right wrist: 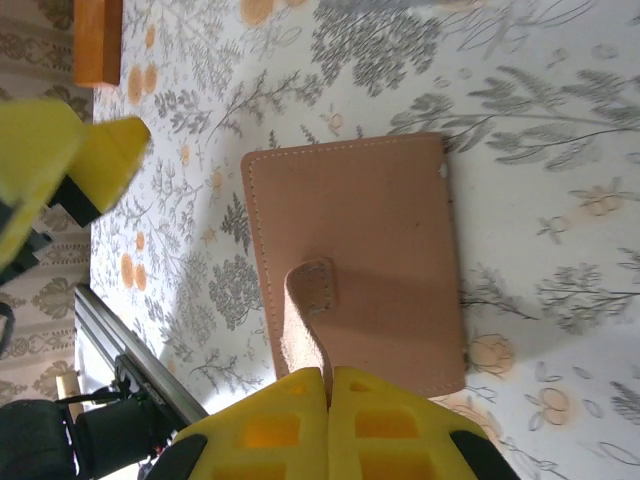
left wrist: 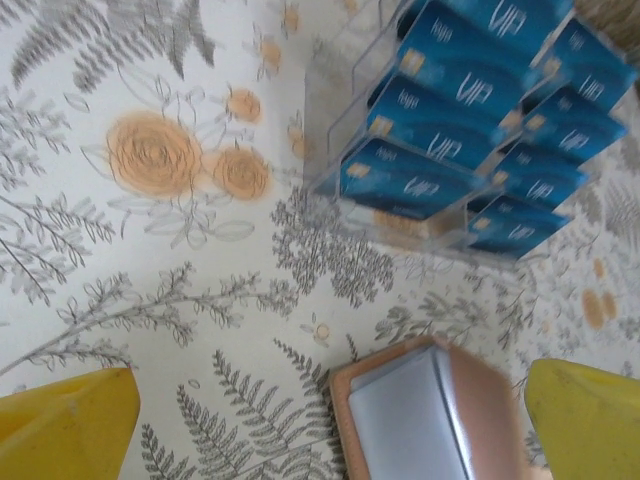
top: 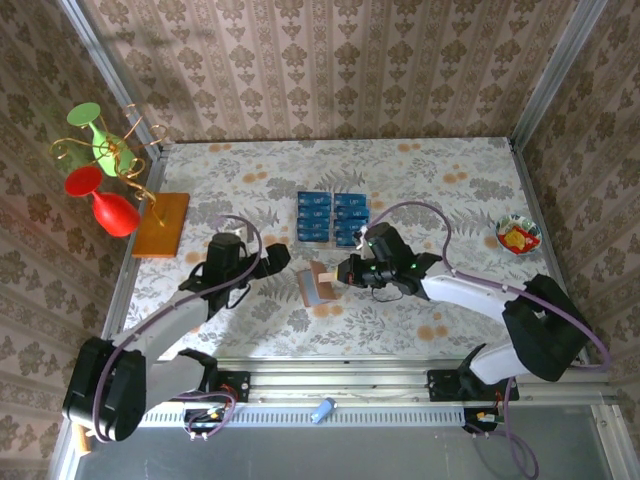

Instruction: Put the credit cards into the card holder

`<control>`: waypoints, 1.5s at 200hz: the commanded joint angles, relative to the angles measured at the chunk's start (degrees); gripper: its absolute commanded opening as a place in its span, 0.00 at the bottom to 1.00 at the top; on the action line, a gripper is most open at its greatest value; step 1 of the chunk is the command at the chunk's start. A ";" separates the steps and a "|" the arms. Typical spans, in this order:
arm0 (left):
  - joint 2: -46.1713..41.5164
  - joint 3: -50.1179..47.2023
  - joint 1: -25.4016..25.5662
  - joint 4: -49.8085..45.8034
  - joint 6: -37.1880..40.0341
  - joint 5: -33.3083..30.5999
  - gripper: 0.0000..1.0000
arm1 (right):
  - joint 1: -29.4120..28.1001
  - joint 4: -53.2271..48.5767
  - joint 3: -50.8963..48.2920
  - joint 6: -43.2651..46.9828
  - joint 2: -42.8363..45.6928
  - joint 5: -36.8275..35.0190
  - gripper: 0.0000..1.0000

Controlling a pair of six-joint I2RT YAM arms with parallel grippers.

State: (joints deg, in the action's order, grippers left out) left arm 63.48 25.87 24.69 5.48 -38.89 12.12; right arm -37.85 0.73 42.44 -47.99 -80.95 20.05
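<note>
Credit cards (left wrist: 430,125): eight, all blue, in two columns of four. Card holder (top: 318,285): one. Clear tiered stand (left wrist: 335,115) under the cards: one. Orange-brown wooden board (top: 161,224): one. Goblets: two, a red goblet (top: 116,212) and a green goblet (top: 103,152). Gold wire rack (top: 147,140): one. Small dish (top: 501,232) with coloured bits, too small to count: one. Small light-blue object (top: 322,410): one. Arms: two, left arm (top: 170,320) and right arm (top: 470,290).

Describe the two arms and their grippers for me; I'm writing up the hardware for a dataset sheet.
Both the left arm and right arm have white links with black joints and bases, each trailed by a looping purplish cable. The left gripper and right gripper have black bodies and bright yellow fingers; the right's show square recesses.
</note>
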 commanded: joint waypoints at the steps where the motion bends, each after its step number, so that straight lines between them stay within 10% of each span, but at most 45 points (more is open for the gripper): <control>1: 3.19 0.85 1.06 -1.37 2.45 -0.63 1.00 | 2.03 0.60 -2.68 0.44 3.90 -0.40 0.00; 210: 27.32 14.57 10.73 -2.95 10.16 -1.75 1.00 | 10.49 3.09 -13.65 2.20 6.61 -0.81 0.00; 300: 27.10 11.41 10.82 5.45 7.28 5.33 0.64 | 10.95 6.78 -11.15 3.14 -5.58 0.46 0.00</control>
State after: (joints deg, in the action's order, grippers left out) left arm 90.70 38.68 35.29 7.40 -30.55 13.80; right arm -27.24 4.86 29.89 -45.36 -84.68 19.68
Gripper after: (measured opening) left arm 0.674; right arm 0.068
